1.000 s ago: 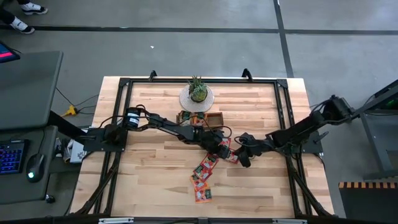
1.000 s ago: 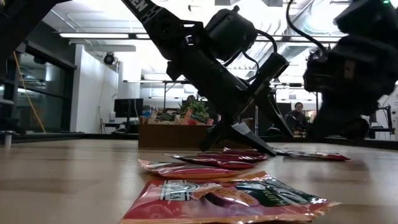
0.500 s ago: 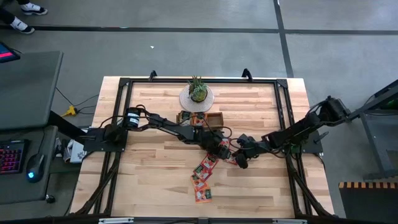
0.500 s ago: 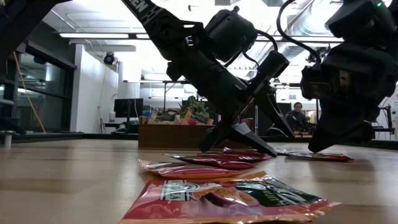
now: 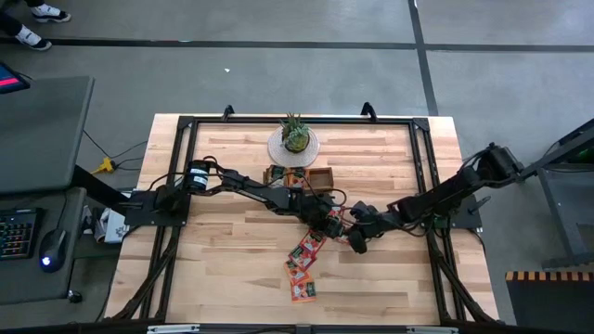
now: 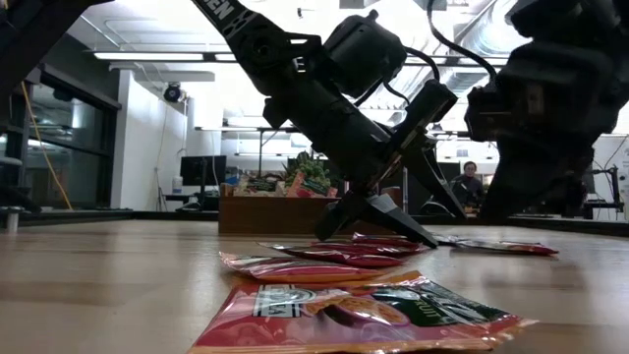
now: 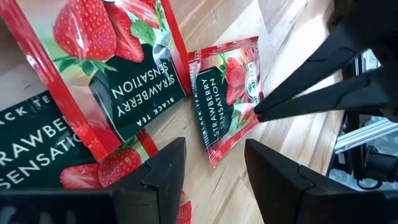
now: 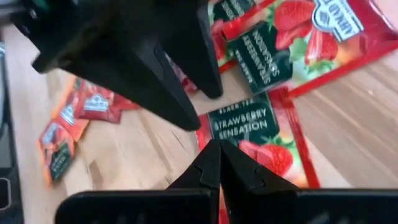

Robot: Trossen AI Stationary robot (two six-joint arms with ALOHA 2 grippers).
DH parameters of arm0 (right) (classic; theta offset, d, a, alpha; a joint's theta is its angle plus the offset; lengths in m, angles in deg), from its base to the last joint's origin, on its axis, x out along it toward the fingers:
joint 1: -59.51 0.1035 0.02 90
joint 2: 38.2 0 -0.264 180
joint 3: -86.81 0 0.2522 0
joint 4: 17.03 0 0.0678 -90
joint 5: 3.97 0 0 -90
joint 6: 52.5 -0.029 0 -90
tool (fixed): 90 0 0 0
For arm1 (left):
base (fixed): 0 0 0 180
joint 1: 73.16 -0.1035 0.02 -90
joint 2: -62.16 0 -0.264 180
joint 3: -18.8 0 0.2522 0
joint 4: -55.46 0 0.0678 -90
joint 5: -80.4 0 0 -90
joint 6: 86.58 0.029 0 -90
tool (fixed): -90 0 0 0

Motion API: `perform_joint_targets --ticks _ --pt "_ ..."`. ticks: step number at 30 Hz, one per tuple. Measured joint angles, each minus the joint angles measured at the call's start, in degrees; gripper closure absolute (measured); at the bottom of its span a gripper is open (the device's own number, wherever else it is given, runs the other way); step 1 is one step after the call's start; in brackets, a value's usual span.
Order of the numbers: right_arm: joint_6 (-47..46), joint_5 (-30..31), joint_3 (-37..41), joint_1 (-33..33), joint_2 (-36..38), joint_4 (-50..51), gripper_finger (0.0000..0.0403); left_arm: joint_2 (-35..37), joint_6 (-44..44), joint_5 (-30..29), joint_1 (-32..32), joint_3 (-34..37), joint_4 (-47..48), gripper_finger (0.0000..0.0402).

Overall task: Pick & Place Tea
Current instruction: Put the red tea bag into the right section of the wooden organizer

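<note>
Hovering low over a scatter of strawberry tea sachets [image 5: 306, 260] on the wooden surface [image 5: 223, 269], the left pincer [image 5: 332, 224] stands open with nothing between its fingers, one sachet [image 7: 227, 93] lying flat just ahead. The right pincer [image 5: 356, 243], fingers pressed together and empty, touches its tips to that same sachet. These packets look light, thin, slick and flexible, best pinched by a lifted edge. Behind, the wooden tray [image 5: 299, 176] holds a few sachets; its right compartment appears empty.

Tea sachets [image 5: 304, 263] lay mid-bench [image 5: 223, 269], wooden tray [image 5: 300, 176] behind them, potted plant [image 5: 294, 135] behind the tray
</note>
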Motion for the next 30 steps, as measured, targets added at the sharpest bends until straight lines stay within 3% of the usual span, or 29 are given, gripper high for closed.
perform_joint_targets --ticks 7,15,23,30 --pt "1.1 0.1 -7.6 2.1 0.0 18.4 0.0403 0.0 0.5 0.0 0.0 0.0 0.0 0.0234" --pt "2.8 -1.3 -9.5 2.8 -0.4 25.9 0.0403 0.0 0.6 0.2 0.0 0.0 -0.1 0.0234" --pt "2.9 -1.9 -9.5 3.3 -3.7 23.9 0.0403 0.0 1.5 0.3 0.0 0.0 -0.1 0.0234" --pt "3.5 -2.7 -9.7 3.1 -8.8 15.5 0.0403 0.0 1.5 0.3 0.0 0.0 -0.2 0.0234"
